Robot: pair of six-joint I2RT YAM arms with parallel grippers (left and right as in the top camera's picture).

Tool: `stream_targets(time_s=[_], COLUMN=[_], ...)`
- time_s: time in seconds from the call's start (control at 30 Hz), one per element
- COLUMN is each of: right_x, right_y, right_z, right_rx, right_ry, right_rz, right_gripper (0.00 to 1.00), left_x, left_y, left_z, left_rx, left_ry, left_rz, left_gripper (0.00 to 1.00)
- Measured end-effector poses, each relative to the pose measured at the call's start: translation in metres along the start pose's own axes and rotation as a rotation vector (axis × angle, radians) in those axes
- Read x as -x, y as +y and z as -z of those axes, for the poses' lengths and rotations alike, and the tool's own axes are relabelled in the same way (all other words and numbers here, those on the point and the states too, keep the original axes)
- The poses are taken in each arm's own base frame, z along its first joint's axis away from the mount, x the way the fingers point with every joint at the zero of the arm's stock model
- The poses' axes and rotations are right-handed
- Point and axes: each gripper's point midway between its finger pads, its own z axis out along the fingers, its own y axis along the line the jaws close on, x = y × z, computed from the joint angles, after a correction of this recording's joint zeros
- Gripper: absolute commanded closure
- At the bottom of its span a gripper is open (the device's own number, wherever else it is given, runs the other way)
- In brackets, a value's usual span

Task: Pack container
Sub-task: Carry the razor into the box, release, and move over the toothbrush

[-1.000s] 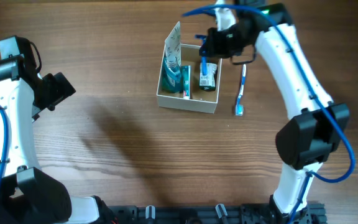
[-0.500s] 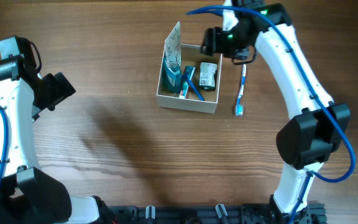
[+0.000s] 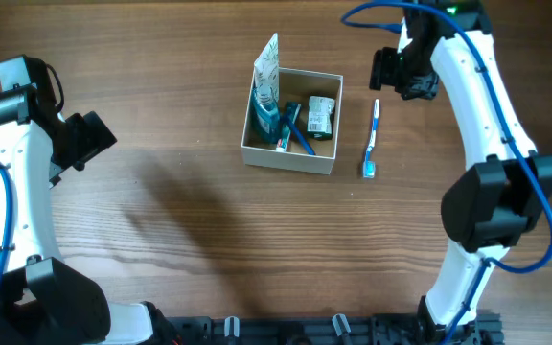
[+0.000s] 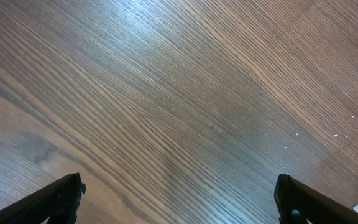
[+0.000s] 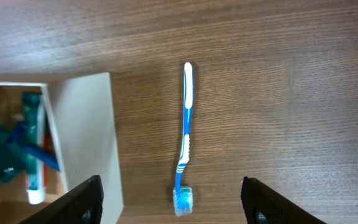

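At nine o'clock on the table, your left gripper hangs over bare wood, fingers spread wide and holding nothing. Toward twelve o'clock sits the container, with a toothpaste tube and a dark packet inside. Expect light, thin-walled cardboard that slides readily on the wood and buckles if squeezed. Pinch one bare wall at its rim, away from the upright pouch. Just beside it, at its three o'clock, lies a toothbrush. Your right gripper hangs at the container's two o'clock, fingers apart and empty.
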Motion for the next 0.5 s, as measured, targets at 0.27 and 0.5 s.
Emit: stream_targets(time_s=[0.27, 0.5], right_x=[-0.007, -0.016], right_y=[-0.017, -0.022], right_z=[-0.056, -0.097], right_rx=[-0.114, -0.151], right_ry=[0.108, 0.187], right_rz=[0.01, 0.017], right_gripper=[0.27, 0.27], left_x=[0.0, 0.0], left_y=[0.0, 0.0], left_z=[0.0, 0.0], left_rx=[0.0, 0.0], left_ry=[0.0, 0.0], left_rz=[0.0, 0.0], left_gripper=[0.0, 0.0])
